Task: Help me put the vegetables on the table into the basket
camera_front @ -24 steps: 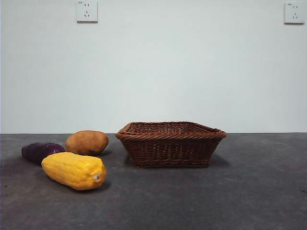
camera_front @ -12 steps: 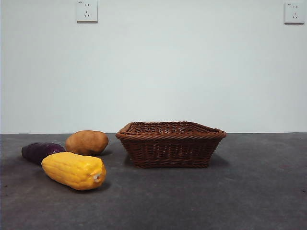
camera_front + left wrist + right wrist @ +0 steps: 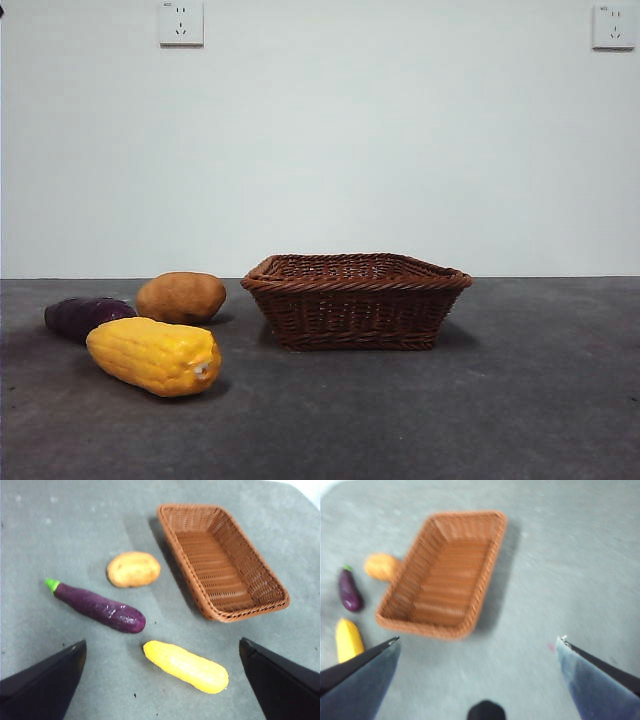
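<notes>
The table (image 3: 520,400) is a dark grey, matte, faintly speckled surface. Four things lie directly on it. The basket (image 3: 355,300) sits near the middle, empty. Beside it lies the potato (image 3: 181,297), close to its side wall but apart from it. The purple vegetable (image 3: 82,317) with a green stem tip (image 3: 51,584) lies beside the potato, on the side away from the basket. The corn (image 3: 154,355) lies nearest the front camera, apart from the basket.

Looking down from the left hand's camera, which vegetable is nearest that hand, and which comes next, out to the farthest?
1. Corn cob: nearest, lying below and ahead of the open left hand's two jaws.
2. Purple vegetable with a green tip: next, out on the table.
3. Potato: farthest, beside the basket.
</notes>
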### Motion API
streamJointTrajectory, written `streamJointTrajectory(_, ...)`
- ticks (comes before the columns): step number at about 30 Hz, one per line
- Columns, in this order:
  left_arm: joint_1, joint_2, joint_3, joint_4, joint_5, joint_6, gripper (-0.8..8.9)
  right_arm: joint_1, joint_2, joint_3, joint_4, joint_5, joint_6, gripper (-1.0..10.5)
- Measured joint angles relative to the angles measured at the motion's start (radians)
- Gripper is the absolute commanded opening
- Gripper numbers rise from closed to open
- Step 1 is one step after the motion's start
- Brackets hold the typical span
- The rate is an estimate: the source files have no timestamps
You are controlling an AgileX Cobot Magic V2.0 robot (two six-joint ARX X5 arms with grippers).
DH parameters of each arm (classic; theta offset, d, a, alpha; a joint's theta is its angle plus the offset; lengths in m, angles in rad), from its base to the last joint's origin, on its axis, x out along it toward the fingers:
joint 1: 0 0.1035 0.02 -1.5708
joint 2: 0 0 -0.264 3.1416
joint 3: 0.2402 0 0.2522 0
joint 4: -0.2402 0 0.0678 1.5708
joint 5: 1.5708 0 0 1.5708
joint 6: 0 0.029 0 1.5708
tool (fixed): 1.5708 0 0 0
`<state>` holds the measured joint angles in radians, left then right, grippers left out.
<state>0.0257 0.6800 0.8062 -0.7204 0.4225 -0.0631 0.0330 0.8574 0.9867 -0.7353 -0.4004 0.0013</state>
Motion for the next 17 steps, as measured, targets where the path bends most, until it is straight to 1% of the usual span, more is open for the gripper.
streamJointTrajectory(3,0.0,0.018,0.0,0.0,0.0,0.0,6.29,0.027,0.179,0.111,0.026,-0.002,0.01,6.3)
streamJointTrajectory(8,0.0,0.042,0.0,0.002,0.0,0.0,6.29,0.118,0.542,0.383,0.023,-0.001,0.013,6.3)
streamJointTrajectory(11,0.0,0.051,0.0,0.002,0.0,0.0,6.29,0.17,0.749,0.534,-0.008,0.012,0.014,6.3)
streamJointTrajectory(14,0.0,0.052,0.0,0.003,0.0,0.0,6.29,0.209,0.957,0.66,-0.03,0.064,0.014,6.3)
streamJointTrajectory(17,0.0,0.052,0.0,0.003,0.0,0.0,6.29,0.224,1.062,0.724,-0.041,0.094,0.014,6.2)
